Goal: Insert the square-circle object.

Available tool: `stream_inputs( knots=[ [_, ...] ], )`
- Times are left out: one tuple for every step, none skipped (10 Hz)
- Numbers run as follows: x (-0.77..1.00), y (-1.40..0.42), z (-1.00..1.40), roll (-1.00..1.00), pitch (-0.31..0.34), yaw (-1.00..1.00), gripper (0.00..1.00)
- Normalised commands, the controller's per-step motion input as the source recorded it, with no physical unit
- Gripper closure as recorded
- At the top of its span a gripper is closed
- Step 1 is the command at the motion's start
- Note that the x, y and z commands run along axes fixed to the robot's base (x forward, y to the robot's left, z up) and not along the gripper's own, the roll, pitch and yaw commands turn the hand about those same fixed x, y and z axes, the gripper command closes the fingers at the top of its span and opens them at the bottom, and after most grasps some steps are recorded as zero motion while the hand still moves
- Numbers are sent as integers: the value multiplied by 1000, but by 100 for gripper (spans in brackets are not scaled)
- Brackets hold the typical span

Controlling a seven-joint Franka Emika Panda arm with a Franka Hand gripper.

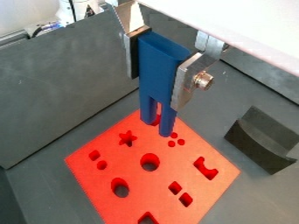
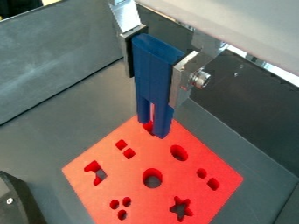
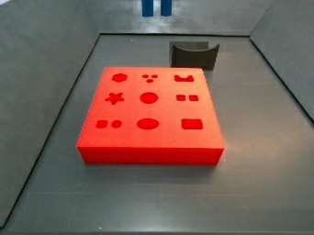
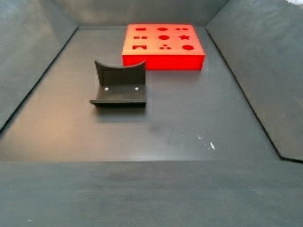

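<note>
My gripper [image 1: 156,66] is shut on the square-circle object [image 1: 158,83], a small blue block with two parallel legs pointing down. Both wrist views show it, with the gripper [image 2: 156,66] pinching the block body [image 2: 152,87] between its silver fingers [image 1: 187,80]. The piece hangs above the red board [image 1: 170,171], its legs high above the middle of the board [image 2: 177,180]. In a side view only the blue legs [image 3: 154,7] show at the top edge of the picture. The board also shows in a side view [image 4: 166,60], where the gripper is out of view.
A dark grey curved block [image 3: 193,54] stands on the bin floor just off the board's far right corner; it also shows in a wrist view [image 1: 263,138] and a side view [image 4: 120,84]. Sloped grey bin walls [image 3: 50,119] enclose the floor.
</note>
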Motion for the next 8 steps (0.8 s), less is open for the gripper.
stream_inputs(
  knots=[
    [0, -394, -486, 11, -167, 129, 100],
    [-3, -666, -806, 147, -156, 194, 100],
    [-117, -643, -931, 71, -133, 77, 100],
    [-311, -457, -1000, 70, -60, 26, 100],
    [-540, -183, -1000, 89, -33, 0, 100],
    [-717, -23, -1000, 39, -41, 0, 100],
    [-694, 0, -980, 0, -50, -46, 100],
    [-560, 0, -957, 0, -66, -123, 100]
  ],
)
